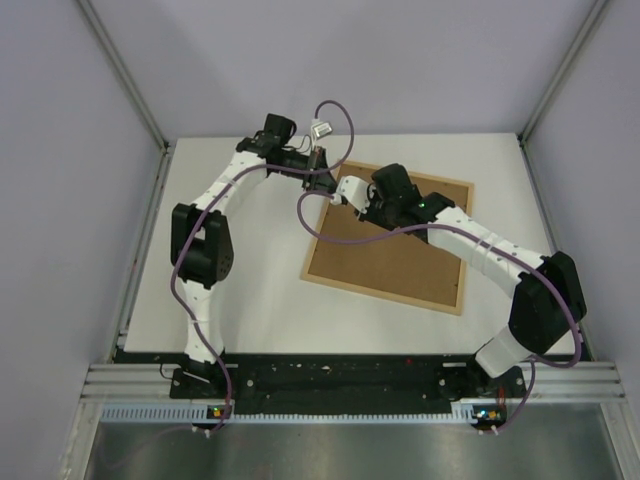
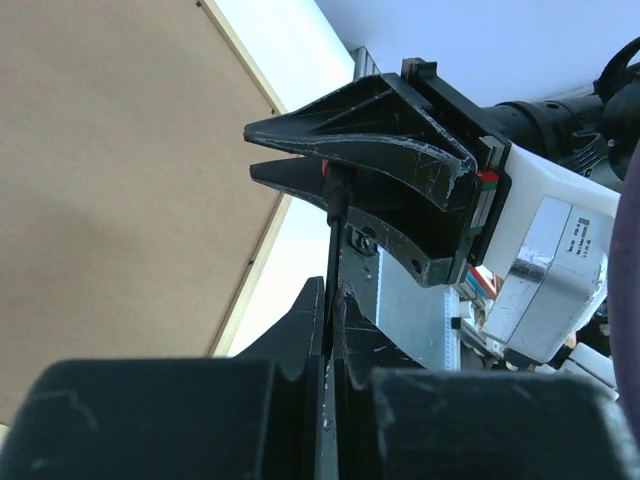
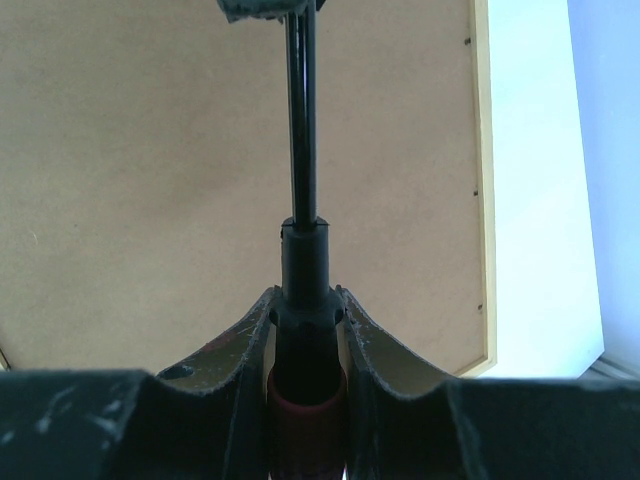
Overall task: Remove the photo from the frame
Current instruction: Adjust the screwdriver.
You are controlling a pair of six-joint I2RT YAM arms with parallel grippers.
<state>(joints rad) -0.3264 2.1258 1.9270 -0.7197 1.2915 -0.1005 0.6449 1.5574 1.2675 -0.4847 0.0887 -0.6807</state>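
Observation:
The frame [image 1: 385, 292] lies face down on the white table, its plain brown backing board [image 1: 400, 250] facing up; the photo is hidden under it. My right gripper [image 3: 305, 295] is shut on the black-and-red handle of a screwdriver [image 3: 305, 260], held above the board near the frame's far left corner. The tool's thin black shaft [image 2: 333, 240] runs into my left gripper [image 2: 333, 290], whose jaws are shut on it. In the top view the left gripper [image 1: 320, 163] and right gripper [image 1: 352, 196] meet tip to tip over that corner. The pale wood rim [image 3: 483, 200] shows beside the board.
White table [image 1: 260, 300] surrounds the frame, with grey walls at the back and sides. A metal rail [image 1: 350, 380] carries both arm bases along the near edge. A purple cable [image 1: 335, 110] loops over the left wrist.

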